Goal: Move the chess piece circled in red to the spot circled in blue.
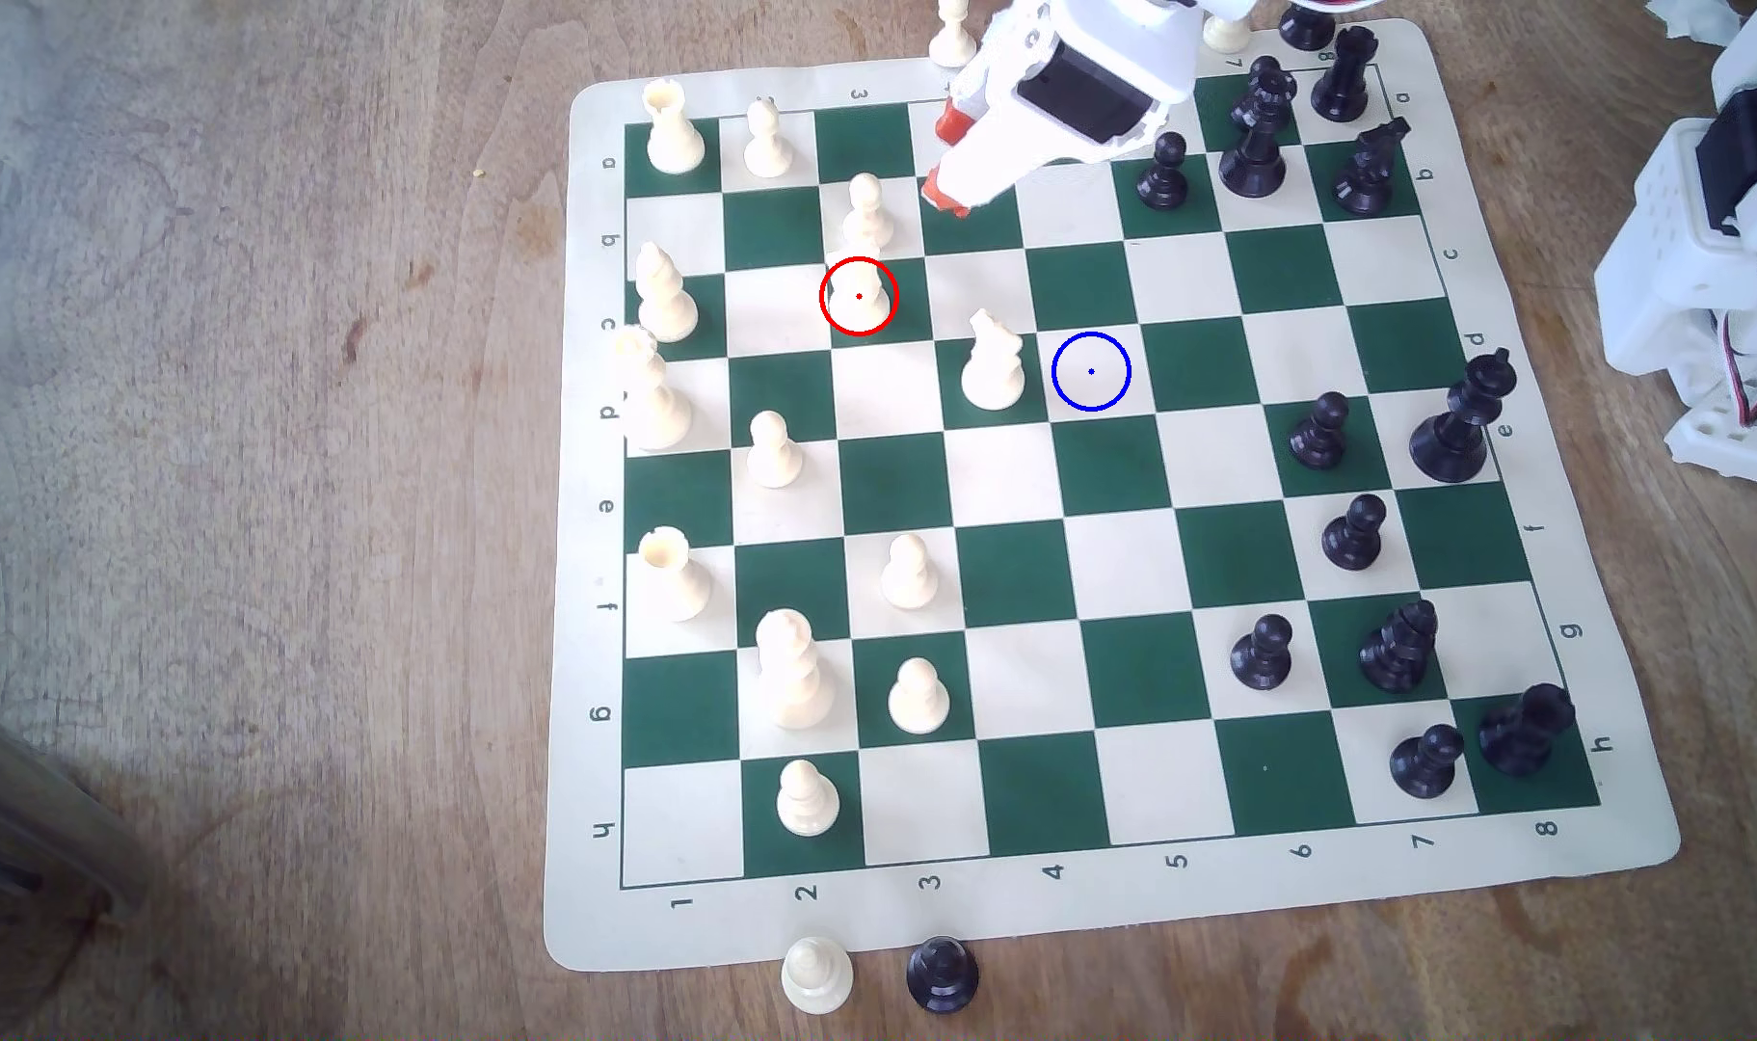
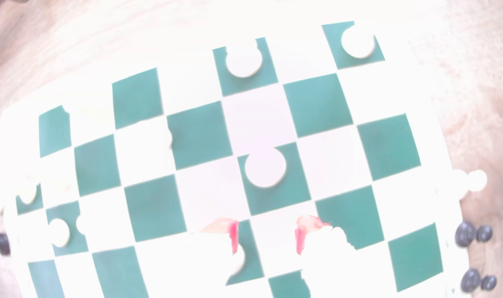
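The chess piece stands on its red-ringed green square, untouched, off to the exterior view's left of the jaws and nearer the camera. Jaws released, red-tipped, nothing between them; the wrist view shows an open gap. A second pawn stands between jaws and target piece. The spot lies beyond the knight. Step, as judged: approach. Next move likely calls for clearing that pawn, then descending around the piece.

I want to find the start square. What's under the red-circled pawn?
A green square shows around the pawn. The patch right beneath its base is covered.
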